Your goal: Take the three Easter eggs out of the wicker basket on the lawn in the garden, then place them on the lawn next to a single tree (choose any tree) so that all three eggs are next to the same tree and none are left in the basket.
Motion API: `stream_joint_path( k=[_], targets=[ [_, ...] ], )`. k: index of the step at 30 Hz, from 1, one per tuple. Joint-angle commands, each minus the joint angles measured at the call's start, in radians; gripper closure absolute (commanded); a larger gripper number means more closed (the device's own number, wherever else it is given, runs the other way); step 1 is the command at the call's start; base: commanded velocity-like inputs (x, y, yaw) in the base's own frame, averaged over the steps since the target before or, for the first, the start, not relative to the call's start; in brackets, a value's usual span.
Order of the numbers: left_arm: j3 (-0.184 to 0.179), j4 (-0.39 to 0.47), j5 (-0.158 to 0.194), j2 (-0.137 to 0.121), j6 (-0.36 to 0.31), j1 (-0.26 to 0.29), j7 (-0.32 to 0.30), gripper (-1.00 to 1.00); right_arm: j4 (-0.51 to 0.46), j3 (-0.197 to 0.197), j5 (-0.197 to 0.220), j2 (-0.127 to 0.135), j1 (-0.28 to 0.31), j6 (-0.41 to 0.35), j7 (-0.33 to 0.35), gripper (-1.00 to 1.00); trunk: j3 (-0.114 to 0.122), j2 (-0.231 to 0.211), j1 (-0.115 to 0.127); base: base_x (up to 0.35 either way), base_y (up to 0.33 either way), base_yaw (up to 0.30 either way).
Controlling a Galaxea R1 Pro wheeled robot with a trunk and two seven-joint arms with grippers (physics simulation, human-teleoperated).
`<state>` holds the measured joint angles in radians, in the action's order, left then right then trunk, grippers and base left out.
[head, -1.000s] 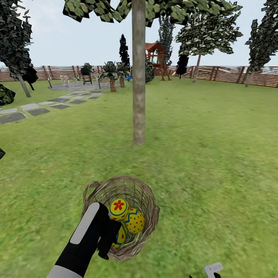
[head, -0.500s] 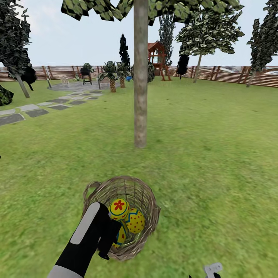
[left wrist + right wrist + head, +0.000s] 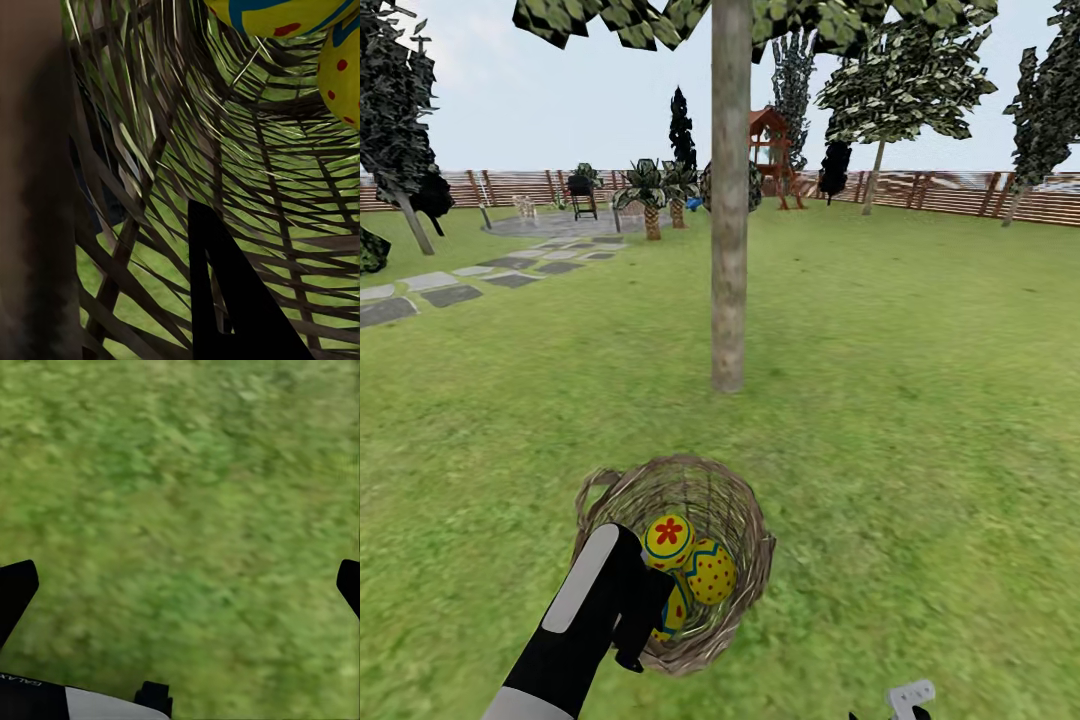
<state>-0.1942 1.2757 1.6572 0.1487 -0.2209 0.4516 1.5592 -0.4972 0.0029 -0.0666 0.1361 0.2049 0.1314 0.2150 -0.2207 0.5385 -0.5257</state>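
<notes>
The wicker basket (image 3: 732, 498) hangs low in the head view, just above the lawn (image 3: 920, 400). Inside it lie three Easter eggs: one with a red flower on top (image 3: 668, 540), one red-dotted (image 3: 711, 572), and one half hidden beneath (image 3: 674, 610). My left gripper (image 3: 632, 622) is shut on the basket's near rim. In the left wrist view a black finger (image 3: 232, 300) sits inside the weave, with two eggs (image 3: 285, 15) beyond. The tree (image 3: 729, 250) stands straight ahead, a short way past the basket. My right gripper (image 3: 180, 585) hangs open over bare grass.
Grey stepping stones (image 3: 450, 295) lead to a patio at the far left. Palms (image 3: 650, 195), dark cypresses, a red-roofed playset (image 3: 768, 150) and another tree (image 3: 875, 170) stand before the slat fence (image 3: 950, 190). Open grass spreads right of the trunk.
The whole view has shifted: the trunk has come slightly nearer and to the right, the stones have slid left. Basket, eggs and left arm keep their place in the picture.
</notes>
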Motion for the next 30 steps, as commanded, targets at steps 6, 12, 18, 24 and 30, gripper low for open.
stream_joint_path(
  k=[6,12,18,24,30],
  targets=[
    [-0.001,0.001,0.004,0.000,-0.016,0.001,0.002,1.00,0.003,0.000,-0.007,0.002,0.001,0.004,0.001,-1.00,-0.010,0.001,-0.001,0.334,0.064,-0.002],
    [-0.001,0.001,0.004,0.000,-0.016,0.001,0.002,1.00,0.002,0.000,-0.007,0.002,0.001,0.004,0.001,-1.00,-0.016,0.001,-0.001,0.334,0.000,-0.131],
    [-0.001,0.001,0.004,0.000,-0.015,0.001,0.002,1.00,0.001,0.000,-0.007,0.002,0.001,0.004,0.001,-1.00,-0.016,0.001,-0.001,0.336,0.000,-0.144],
    [-0.002,0.001,0.004,0.000,-0.015,0.001,0.002,1.00,0.003,0.000,-0.007,0.002,0.001,0.004,0.001,-1.00,-0.024,0.001,-0.001,0.337,0.000,-0.003],
    [-0.002,0.001,0.004,0.000,-0.016,0.001,0.001,1.00,0.002,0.000,-0.007,0.002,0.001,0.004,0.001,-1.00,-0.030,0.001,-0.001,0.337,0.000,0.000]
  ],
)
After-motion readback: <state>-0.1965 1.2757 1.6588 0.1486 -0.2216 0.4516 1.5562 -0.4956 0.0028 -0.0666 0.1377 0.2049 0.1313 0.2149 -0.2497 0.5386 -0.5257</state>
